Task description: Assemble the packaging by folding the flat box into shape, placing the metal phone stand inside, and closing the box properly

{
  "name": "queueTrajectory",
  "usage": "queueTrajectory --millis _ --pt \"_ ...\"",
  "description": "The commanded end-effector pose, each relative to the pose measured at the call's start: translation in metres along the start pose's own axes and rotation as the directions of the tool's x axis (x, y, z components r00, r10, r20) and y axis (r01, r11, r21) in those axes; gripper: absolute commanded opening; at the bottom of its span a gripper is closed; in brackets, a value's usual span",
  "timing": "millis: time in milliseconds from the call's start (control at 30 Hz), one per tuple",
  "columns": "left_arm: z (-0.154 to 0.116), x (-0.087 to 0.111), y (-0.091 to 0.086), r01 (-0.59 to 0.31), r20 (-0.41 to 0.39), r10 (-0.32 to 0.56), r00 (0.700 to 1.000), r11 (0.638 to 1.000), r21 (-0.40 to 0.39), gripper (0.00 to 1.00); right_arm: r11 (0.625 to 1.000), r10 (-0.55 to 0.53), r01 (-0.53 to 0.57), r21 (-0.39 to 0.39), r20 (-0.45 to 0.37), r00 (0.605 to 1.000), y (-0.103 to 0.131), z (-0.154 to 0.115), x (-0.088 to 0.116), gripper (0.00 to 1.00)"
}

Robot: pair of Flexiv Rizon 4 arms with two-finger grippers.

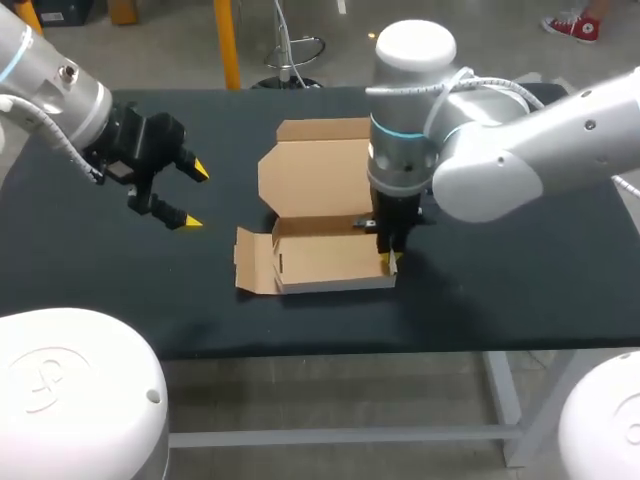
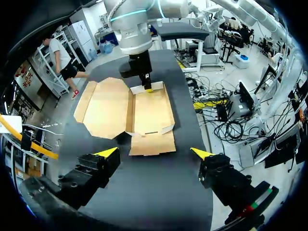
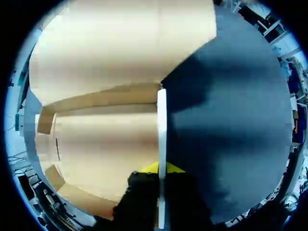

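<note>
The box (image 1: 325, 255) sits half-formed near the middle of the table (image 1: 100, 290). Its tray is open to the top, with the front wall raised. The lid (image 1: 315, 165) leans back from the rear edge of the box. At the left end of the box a flap (image 1: 253, 262) splays outward and is not yet tucked in. The phone stand shows in none of the views, and the tray looks empty.

The right gripper (image 1: 388, 262) comes straight down onto the right end of the box. In its own wrist view the side wall (image 3: 161, 139) stands on edge between the two yellow tips, one tip inside the box and one outside. Both tips press against the wall, so this gripper is clenched on it. The left gripper (image 1: 196, 197) hangs above the table off to the left of the box, well apart from it. Its fingers are spread wide and hold nothing.

The step in hand appears to be the folding itself, with the right end being stood up and held square. The box is far from ready for closing. The next move probably calls for the left arm to come in to the left end of the box, raise the loose flap and set it upright. The right gripper would meanwhile have to steady the box so it does not slide on the table.
</note>
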State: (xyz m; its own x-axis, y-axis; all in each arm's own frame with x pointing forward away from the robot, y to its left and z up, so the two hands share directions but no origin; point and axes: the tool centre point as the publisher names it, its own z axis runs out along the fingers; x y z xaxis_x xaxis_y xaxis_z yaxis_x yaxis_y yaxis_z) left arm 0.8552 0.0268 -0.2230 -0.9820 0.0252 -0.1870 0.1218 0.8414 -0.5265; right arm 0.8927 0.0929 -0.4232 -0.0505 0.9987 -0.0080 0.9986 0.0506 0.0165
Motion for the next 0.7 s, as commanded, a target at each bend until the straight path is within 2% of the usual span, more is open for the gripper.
queueTrajectory --millis 33,233,367,600,700 --pt "-0.001 0.000 -0.001 0.001 -0.001 -0.001 1.000 1.000 -0.005 1.00 0.999 -0.008 0.005 0.053 0.065 0.998 0.004 -0.006 0.004 0.00" --pt "-0.001 0.000 -0.001 0.001 -0.001 -0.001 1.000 1.000 -0.005 1.00 0.996 -0.011 -0.008 0.087 0.219 0.976 0.003 -0.005 0.003 0.00" --pt "-0.001 0.000 -0.001 0.001 -0.001 -0.001 1.000 1.000 -0.005 1.00 0.996 -0.001 -0.024 0.086 0.273 0.962 0.001 -0.003 0.001 0.00" --pt "-0.001 0.000 -0.001 0.001 -0.001 -0.001 1.000 1.000 -0.005 1.00 0.997 0.018 -0.041 0.070 0.301 0.954 -0.002 -0.002 -0.005 0.00" --pt "-0.001 0.000 -0.001 0.001 -0.001 -0.001 1.000 1.000 -0.005 1.00 0.999 0.011 -0.023 0.048 0.223 0.975 -0.004 -0.005 -0.007 0.00"
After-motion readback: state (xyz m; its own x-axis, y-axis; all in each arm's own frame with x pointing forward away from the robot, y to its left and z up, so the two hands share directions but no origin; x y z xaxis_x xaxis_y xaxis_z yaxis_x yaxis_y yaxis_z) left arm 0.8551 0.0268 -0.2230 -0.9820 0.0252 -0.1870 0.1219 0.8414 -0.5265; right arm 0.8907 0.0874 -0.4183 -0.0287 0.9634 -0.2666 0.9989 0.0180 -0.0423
